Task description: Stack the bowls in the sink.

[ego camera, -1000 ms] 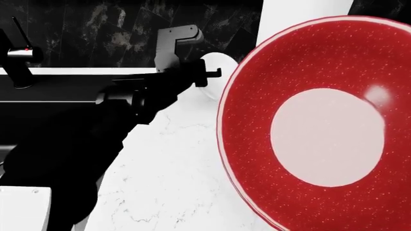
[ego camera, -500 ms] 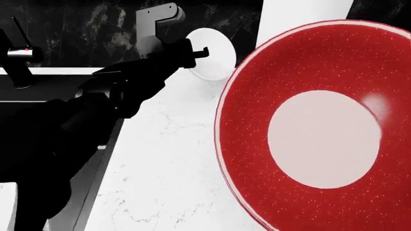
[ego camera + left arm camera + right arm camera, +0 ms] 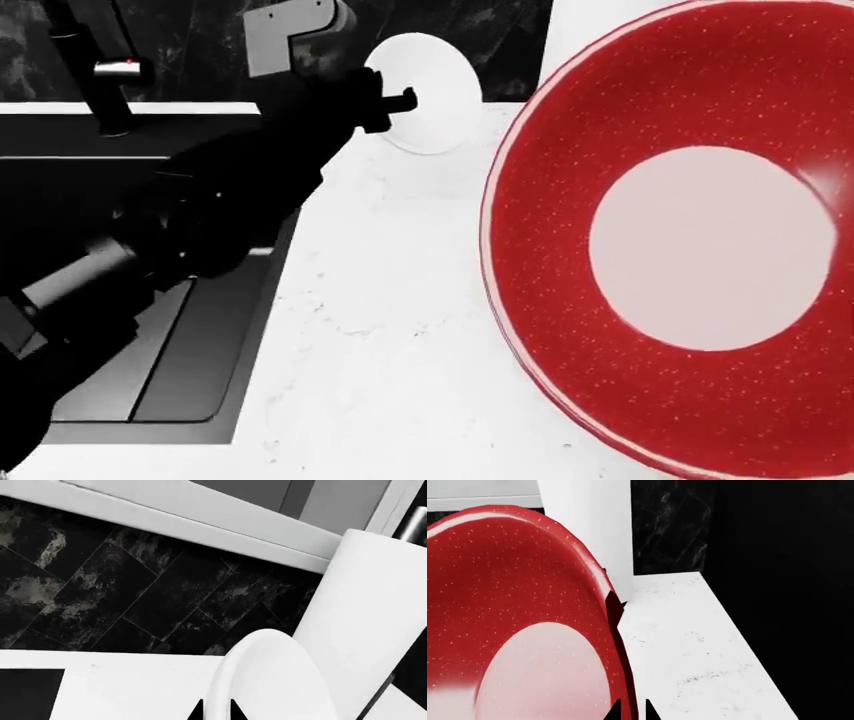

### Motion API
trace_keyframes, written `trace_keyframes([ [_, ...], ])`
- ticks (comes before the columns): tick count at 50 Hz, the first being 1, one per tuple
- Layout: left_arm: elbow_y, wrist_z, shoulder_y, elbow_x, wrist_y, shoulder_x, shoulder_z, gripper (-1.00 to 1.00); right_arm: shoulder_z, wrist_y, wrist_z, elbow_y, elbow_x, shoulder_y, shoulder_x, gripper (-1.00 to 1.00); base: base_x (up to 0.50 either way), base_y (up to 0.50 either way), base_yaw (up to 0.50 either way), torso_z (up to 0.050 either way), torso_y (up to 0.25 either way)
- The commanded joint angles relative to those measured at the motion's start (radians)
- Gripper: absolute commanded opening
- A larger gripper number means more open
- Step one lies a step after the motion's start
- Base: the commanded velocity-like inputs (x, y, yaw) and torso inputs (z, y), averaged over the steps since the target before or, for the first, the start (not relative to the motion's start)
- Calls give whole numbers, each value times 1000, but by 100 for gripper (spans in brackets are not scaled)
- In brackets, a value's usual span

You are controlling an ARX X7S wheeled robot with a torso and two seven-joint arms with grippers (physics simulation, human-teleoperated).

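Left arm (image 3: pixel 200 220) stretches forward over sink (image 3: pixel 160 330) edge, left pincer (image 3: pixel 215 711) clamped on rim of white bowl (image 3: pixel 424 92), bowl on edge, raised above counter (image 3: pixel 374 340). Right pincer (image 3: pixel 629 710) pinches rim of red bowl (image 3: pixel 694 240), tilted up close to head camera, beyond sink's right side.

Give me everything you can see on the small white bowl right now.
The white bowl is plain, round, smooth and unmarked, much smaller than the red bowl. It is tipped up on edge, its round face toward the head camera, above the white counter right of the sink, in front of the dark backsplash. The left gripper pinches its rim; in the left wrist view the fingertips straddle the thin rim. Whether it rests on the counter cannot be told.
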Motion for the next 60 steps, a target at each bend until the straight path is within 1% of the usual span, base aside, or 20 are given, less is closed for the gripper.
trace_keyframes([
  [1, 210, -95, 15, 70, 117, -115, -32, -100, -17, -99, -48, -61, -105, 6, -6, -100, -500, 305, 0, 0, 0],
  [5, 293, -148, 28, 111, 163, -161, -32, -100, -101, -220, -86, -109, -202, 6, 20, -100, -500, 309, 0, 0, 0],
  [7, 332, -177, 36, 126, 183, -189, -33, -100, -165, -318, -108, -134, -268, 0, 47, -100, -500, 318, 0, 0, 0],
  [16, 492, -354, 63, 231, 268, -320, -24, -100, -370, -658, -151, -157, -459, -56, 112, -100, -500, 324, 0, 0, 0],
  [22, 534, -459, 59, 310, 285, -361, -7, -100, -454, -776, -193, -138, -535, -86, 120, -100, -500, 321, 0, 0, 0],
  [27, 540, -474, 61, 318, 288, -376, -8, -100, -490, -799, -218, -117, -572, -102, 106, -100, -500, 323, 0, 0, -2],
  [31, 531, -471, 63, 317, 285, -377, -9, -100, -520, -830, -225, -118, -597, -108, 120, -100, -491, 338, 0, 0, 0],
  [38, 514, -450, 80, 302, 290, -377, -16, -100, -593, -947, -243, -118, -626, -124, 151, -100, 0, 0, 0, 0, -2],
  [44, 506, -445, 87, 289, 293, -384, -25, -100, -648, -1051, -268, -122, -632, -141, 186, -100, 96, 453, 0, 0, 0],
  [50, 508, -446, 92, 287, 293, -388, -27, -100, -662, -1088, -290, -127, -630, -140, 188, -100, 122, 500, 0, 0, 0],
  [60, 509, -442, 103, 285, 298, -390, -33, -100, -669, -1094, -296, -139, -618, -125, 188, -100, 108, 500, 0, 0, 0],
])
